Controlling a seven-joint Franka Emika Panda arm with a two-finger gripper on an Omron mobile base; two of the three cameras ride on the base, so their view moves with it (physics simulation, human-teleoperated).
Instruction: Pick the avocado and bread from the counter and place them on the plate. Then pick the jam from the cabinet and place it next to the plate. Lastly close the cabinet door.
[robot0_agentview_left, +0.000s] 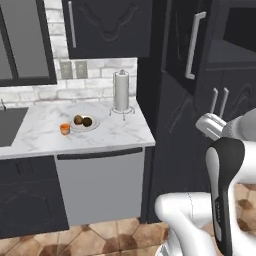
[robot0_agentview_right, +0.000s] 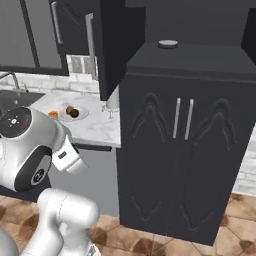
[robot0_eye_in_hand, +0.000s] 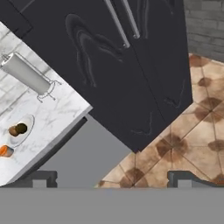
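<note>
Dark olive avocado (robot0_agentview_left: 87, 121) and orange-brown bread (robot0_agentview_left: 78, 119) on round pale plate (robot0_agentview_left: 95, 125).
Right base view adds a small grey disc (robot0_agentview_right: 168, 44) atop black cabinet (robot0_agentview_right: 200, 165); gripper (robot0_eye_in_hand: 112, 180) wide open, empty.

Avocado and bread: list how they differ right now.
The avocado is dark olive-green; the bread is orange-brown. In the left base view, the avocado sits on the side of the plate nearer the paper towel holder, the bread on the side nearer the small orange jar. Both are small, roundish lumps lying side by side on the plate.
</note>
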